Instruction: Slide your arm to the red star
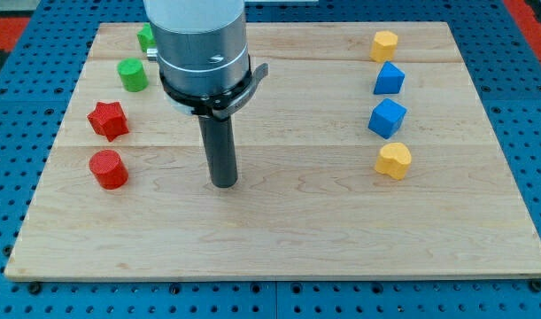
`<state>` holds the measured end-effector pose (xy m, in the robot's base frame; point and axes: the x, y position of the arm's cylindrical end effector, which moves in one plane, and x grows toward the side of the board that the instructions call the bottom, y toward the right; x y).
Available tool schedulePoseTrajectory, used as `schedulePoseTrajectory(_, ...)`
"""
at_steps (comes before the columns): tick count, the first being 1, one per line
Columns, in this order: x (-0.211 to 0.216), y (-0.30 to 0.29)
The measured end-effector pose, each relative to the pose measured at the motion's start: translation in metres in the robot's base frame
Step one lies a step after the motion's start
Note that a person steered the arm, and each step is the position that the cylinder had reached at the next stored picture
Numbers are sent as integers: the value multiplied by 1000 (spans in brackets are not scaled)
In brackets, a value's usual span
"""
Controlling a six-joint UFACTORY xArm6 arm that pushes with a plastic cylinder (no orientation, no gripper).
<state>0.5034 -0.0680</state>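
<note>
The arm ends in a straight dark rod with no hand on it, so there is nothing to open or close and nothing is held. My tip (224,183) rests on the table (297,230), a light wooden board, a little toward the view's left of its middle. The tip touches no block.

The red star (108,120) lies toward the view's left of the tip and a little higher in the view, well apart from it, near the left edge of the table. Just below the star is a red cylinder (108,169), which stands about level with the tip. The two red blocks are near each other but do not touch.

Above the star, toward the view's top, a green cylinder (132,74) stands by itself. A second green block (146,37) is near the top edge, and the wide grey body of the arm hides part of it, so I cannot tell its shape.

On the view's right, four blocks stand in a loose column, all far from the tip. From the top there is a yellow block (385,45), then a blue block (389,79), then a blue cube (387,118), and last a yellow heart-like block (394,160). They stand close to each other.

Around the table there is a blue pegboard (13,159) with many small holes.
</note>
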Motion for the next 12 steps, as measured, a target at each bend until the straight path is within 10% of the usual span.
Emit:
schedulePoseTrajectory(4, 2, -43)
schedulePoseTrajectory(8, -162, -65)
schedulePoseTrajectory(12, -81, -96)
